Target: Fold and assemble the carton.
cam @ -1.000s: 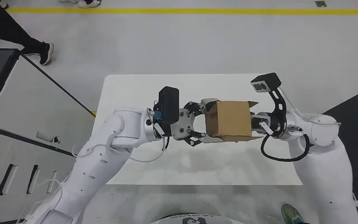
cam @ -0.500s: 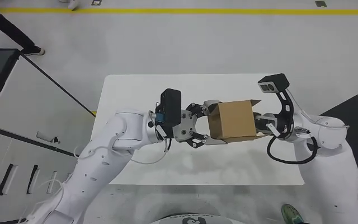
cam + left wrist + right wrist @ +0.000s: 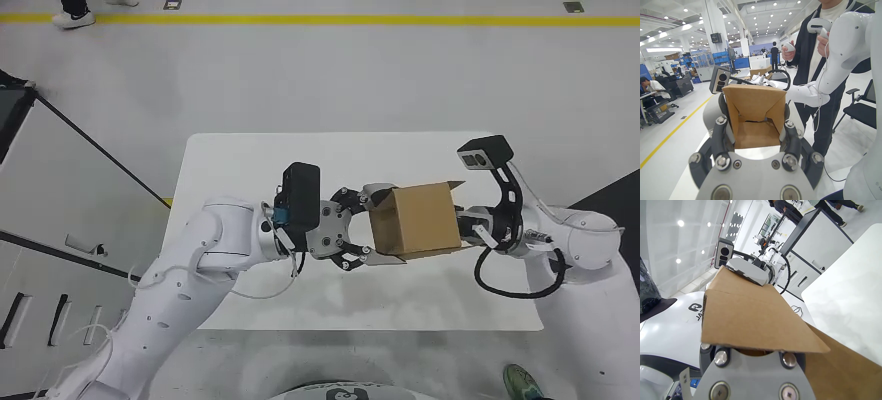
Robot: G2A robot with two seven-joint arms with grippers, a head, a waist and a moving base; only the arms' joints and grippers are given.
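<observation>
Left pincer [image 3: 754,108]: spread about as wide as the box, fingers [image 3: 791,136] set one on each outer side wall of the brown cardboard carton [image 3: 753,98], so it is grasping the carton by one end. From the left wrist view that end looks open, with cardboard panels slanting inward around a dark gap deeper in; which flaps these are I cannot tell. Right pincer [image 3: 463,228]: sits against the opposite end of the carton. A broad brown flap [image 3: 745,321] lies across its front in the right wrist view, so I cannot tell whether it is clenched or released, nor what it touches beyond that flap. Carton position: spanned between the two arms over the middle of the white rectangular counter [image 3: 250,160], slightly skewed, and apparently lifted clear of the surface, judging by the shadow lying apart from it. Step in hand, as I read it: the body is already squared into a tube and work is on the end at the right arm, where a flap corner juts past the box edge in the top view. Next move likely calls for a firm left-side hold as a brace, the right arm pressing the loose flap inward, with the walls not crushed
</observation>
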